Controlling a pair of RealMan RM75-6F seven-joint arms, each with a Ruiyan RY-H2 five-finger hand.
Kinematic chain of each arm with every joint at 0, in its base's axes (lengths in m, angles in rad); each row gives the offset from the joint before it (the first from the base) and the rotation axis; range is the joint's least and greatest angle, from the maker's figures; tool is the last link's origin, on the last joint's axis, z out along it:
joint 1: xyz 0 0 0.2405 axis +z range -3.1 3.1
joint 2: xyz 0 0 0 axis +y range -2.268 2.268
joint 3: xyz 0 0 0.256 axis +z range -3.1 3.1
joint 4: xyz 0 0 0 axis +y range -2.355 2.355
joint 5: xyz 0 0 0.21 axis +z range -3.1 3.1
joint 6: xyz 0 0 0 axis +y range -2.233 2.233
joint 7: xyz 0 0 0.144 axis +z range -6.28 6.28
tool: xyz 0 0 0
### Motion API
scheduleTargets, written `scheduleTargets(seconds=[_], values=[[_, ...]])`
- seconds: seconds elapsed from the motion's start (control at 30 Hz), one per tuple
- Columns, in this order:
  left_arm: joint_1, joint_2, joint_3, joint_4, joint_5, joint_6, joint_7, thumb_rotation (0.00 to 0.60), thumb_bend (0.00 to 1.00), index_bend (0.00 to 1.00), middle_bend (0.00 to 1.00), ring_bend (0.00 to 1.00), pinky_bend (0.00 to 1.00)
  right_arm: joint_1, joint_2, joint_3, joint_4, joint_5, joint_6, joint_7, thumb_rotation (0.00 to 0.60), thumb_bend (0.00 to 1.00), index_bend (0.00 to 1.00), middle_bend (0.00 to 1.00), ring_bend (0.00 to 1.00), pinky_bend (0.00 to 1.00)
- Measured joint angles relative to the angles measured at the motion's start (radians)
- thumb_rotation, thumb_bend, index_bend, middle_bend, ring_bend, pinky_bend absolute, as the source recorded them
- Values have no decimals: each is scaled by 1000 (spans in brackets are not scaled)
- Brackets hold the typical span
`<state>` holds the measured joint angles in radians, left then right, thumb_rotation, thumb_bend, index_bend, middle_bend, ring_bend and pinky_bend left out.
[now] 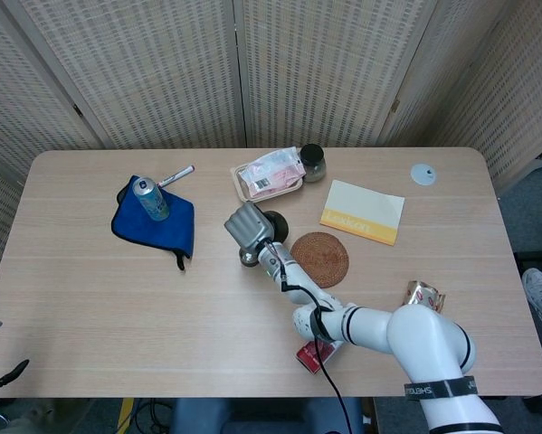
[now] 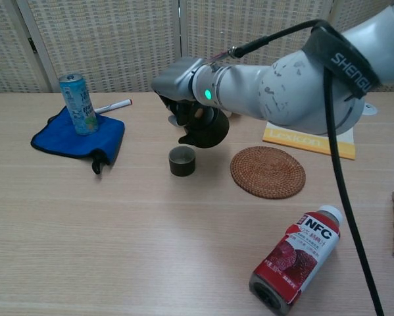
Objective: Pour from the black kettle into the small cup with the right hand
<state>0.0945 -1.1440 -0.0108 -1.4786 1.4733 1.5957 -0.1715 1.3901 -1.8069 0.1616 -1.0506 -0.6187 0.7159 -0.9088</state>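
From the head view we see our right hand covering most of the black kettle, above the small cup. From the chest view our right hand grasps the black kettle, lifted off the bench, spout just above the small cup.

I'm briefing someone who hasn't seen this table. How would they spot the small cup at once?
Start at the round woven coaster in the middle of the table. Just to its left stands the small cup, below the black kettle that the right hand holds in the air. It is a short, dark, open cylinder, the only such cup there.
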Motion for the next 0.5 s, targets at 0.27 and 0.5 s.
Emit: scheduleTargets(seconds=[0.27, 0.5], values=[[6, -4, 0, 2, 0, 3, 0, 356, 0, 292, 84, 146, 88, 10, 2, -15, -8, 12, 16, -39, 548, 519, 962, 999, 898, 483], [9, -5, 0, 1, 1, 5, 1, 355, 0, 292, 84, 147, 88, 19, -1, -27, -9, 23, 27, -75, 555, 519, 962, 999, 899, 483]])
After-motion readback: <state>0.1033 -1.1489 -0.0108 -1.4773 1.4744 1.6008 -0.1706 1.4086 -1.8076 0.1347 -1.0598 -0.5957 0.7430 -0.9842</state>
